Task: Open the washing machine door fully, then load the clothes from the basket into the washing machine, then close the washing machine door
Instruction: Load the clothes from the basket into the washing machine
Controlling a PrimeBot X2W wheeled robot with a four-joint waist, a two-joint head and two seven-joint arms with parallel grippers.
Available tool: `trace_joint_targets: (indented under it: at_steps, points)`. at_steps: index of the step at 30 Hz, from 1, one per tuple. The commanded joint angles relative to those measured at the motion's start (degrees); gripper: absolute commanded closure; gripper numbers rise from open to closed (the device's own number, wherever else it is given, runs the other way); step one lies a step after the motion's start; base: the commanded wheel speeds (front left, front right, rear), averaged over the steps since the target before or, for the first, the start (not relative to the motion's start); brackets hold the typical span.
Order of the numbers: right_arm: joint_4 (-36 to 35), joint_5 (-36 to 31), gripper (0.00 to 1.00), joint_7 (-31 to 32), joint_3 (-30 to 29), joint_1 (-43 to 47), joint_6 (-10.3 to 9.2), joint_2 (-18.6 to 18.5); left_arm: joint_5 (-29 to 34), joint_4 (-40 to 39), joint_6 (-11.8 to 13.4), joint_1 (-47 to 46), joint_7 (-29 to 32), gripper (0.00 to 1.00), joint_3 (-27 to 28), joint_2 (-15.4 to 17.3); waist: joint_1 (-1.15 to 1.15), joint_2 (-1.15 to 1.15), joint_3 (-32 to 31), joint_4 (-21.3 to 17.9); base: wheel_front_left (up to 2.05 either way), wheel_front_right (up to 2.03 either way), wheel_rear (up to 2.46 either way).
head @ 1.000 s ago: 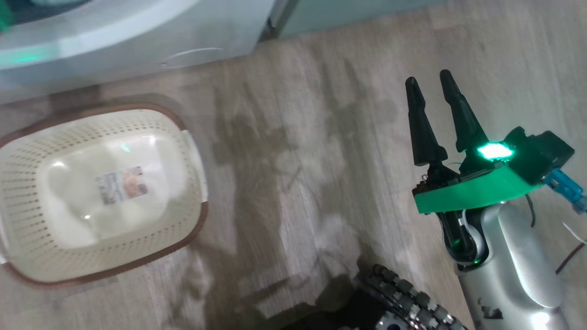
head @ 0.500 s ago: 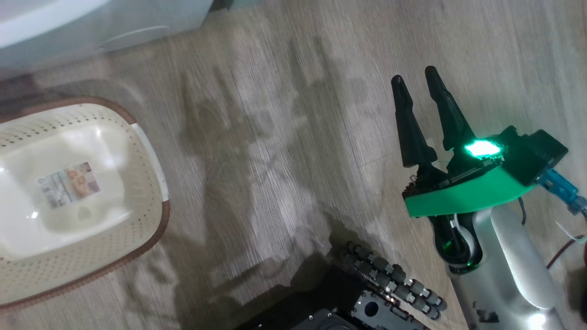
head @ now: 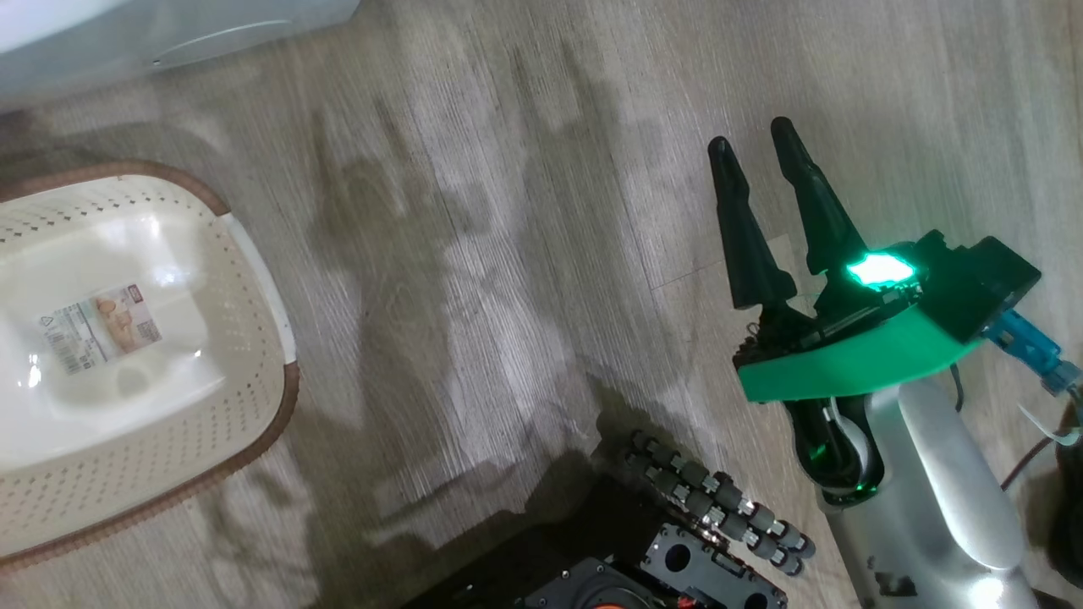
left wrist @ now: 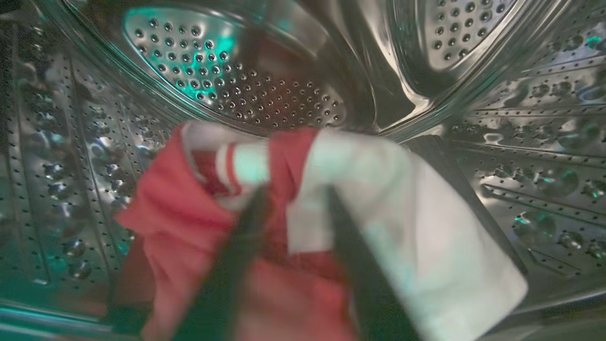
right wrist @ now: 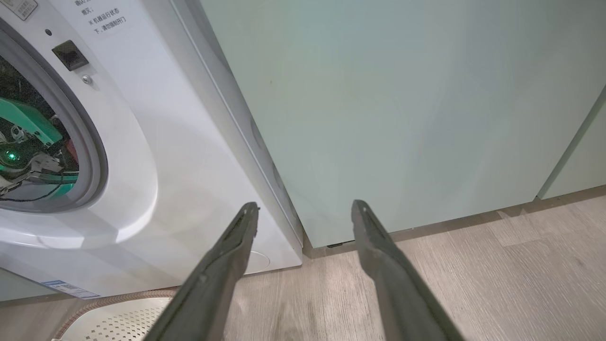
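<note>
Loading step: inside the washing machine's drum (left wrist: 236,85), the left gripper (left wrist: 296,192) has its jaws parted, and the clothes (left wrist: 165,222) are bunched around its fingertips. The right gripper (right wrist: 305,206) is spread wide and empty. Next, I judge, the left must back out without snagging cloth before the door can be shut.

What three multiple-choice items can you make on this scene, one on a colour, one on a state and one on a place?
1. What colour is the rim of the basket?
A blue
B brown
C black

2. How is the right claw?
A shut tight
B gripping a sock
C open and empty

3. Where is the red garment?
A in the basket
B in the drum
C in the right claw

Answers:
1 B: the head view shows a brown band around the cream basket.
2 C: its two fingers stand apart over the floor with nothing between them.
3 B: the left wrist view shows it against the perforated steel wall, and the basket holds no clothes.
</note>
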Motion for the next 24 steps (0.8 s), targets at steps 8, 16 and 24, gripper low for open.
trace_joint_targets:
  at_steps: [8, 16, 24]
  points:
    - [-1.61, 0.11, 0.0, -0.52, 0.33, 0.25, 0.0, -0.18, -0.07, 0.19, -0.7, -1.66, -2.6, 0.0, -0.69, 0.21, -0.01, 0.0, -0.97, 1.77, 0.0, 0.0, 0.0]
    - [-1.37, -1.21, 0.0, -0.52, -1.01, 0.15, 0.0, -0.18, -1.48, -1.16, -1.13, 2.92, -5.21, 0.0, -0.95, -2.73, -0.01, 0.0, -3.01, 4.47, 0.0, 0.0, 0.0]
    - [-0.58, -2.99, 0.0, -0.52, -2.35, 0.52, 0.0, -0.18, -2.47, -8.9, -0.66, 12.06, -8.23, 0.0, -1.24, -6.16, -0.01, 0.0, -6.7, 8.27, 0.0, 0.0, 0.0]
